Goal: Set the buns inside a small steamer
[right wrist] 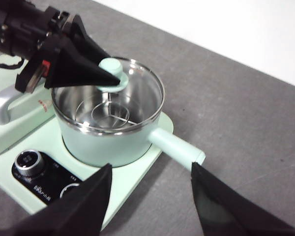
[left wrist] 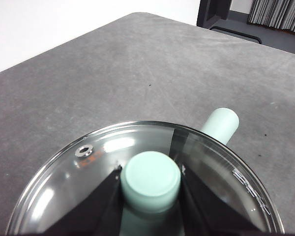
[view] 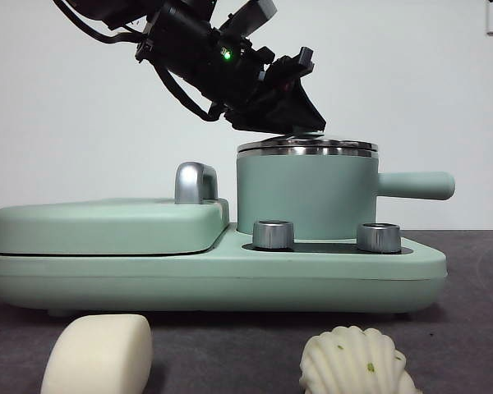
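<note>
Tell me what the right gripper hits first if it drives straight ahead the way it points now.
Probably the small steamer: the open right gripper points at its green wall, near the side handle. Depth is unclear, so it could meet the appliance base first.

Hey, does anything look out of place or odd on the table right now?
Nothing stands out. The left hand grips the lid knob on the small steamer, which sits level. Both buns, the smooth one and the ridged one, lie intact on the table in front. Nothing is spilled.

Clear glossy glass lid (left wrist: 137, 162), matt mint small steamer (view: 306, 197), brushed steel rim (view: 307, 148), rough grey table (left wrist: 137, 73)
</note>
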`<action>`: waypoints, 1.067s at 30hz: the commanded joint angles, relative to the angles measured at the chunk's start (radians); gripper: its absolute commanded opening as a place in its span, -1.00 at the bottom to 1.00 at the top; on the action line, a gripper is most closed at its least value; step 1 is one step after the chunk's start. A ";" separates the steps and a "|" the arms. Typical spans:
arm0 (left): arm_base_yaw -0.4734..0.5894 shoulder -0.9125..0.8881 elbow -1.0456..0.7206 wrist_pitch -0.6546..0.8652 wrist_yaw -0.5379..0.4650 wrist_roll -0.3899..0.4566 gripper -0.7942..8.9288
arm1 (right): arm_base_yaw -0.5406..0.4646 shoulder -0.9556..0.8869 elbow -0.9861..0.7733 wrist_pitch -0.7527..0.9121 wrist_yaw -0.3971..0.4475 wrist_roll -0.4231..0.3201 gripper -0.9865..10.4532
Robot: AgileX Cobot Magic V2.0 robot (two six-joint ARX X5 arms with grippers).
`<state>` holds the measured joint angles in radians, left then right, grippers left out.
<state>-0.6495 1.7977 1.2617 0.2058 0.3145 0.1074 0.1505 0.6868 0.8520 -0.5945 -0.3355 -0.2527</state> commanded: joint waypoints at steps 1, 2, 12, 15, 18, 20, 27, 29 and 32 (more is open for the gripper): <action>-0.008 0.012 0.021 0.002 -0.003 -0.012 -0.82 | 0.004 0.004 0.016 -0.005 0.003 0.018 -0.38; -0.008 0.006 0.020 0.001 -0.003 -0.012 -0.82 | 0.004 0.004 0.016 -0.008 0.003 0.018 -0.38; -0.002 -0.099 0.021 -0.016 -0.012 -0.012 -0.82 | 0.005 0.004 0.016 -0.013 0.003 0.006 -0.38; 0.005 -0.154 0.021 -0.073 -0.012 -0.012 -0.82 | 0.009 0.005 0.016 -0.016 -0.002 0.006 -0.38; 0.016 -0.220 0.021 -0.191 -0.047 -0.011 -0.82 | 0.055 0.006 0.016 -0.042 -0.005 -0.003 -0.37; 0.022 -0.263 0.021 -0.280 -0.080 -0.010 -0.82 | 0.103 0.014 0.016 -0.069 -0.004 -0.039 -0.35; 0.064 -0.417 0.020 -0.591 -0.116 -0.026 -0.81 | 0.330 0.103 0.016 -0.103 -0.005 -0.095 -0.32; 0.076 -0.456 0.020 -0.656 -0.129 -0.026 -0.81 | 0.396 0.138 0.016 -0.084 -0.005 -0.095 -0.32; 0.093 -0.515 0.017 -0.713 -0.172 -0.024 -0.81 | 0.497 0.199 0.016 -0.032 -0.004 -0.094 -0.31</action>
<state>-0.5556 1.2892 1.2610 -0.5285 0.1505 0.0875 0.6186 0.8669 0.8520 -0.6426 -0.3378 -0.3374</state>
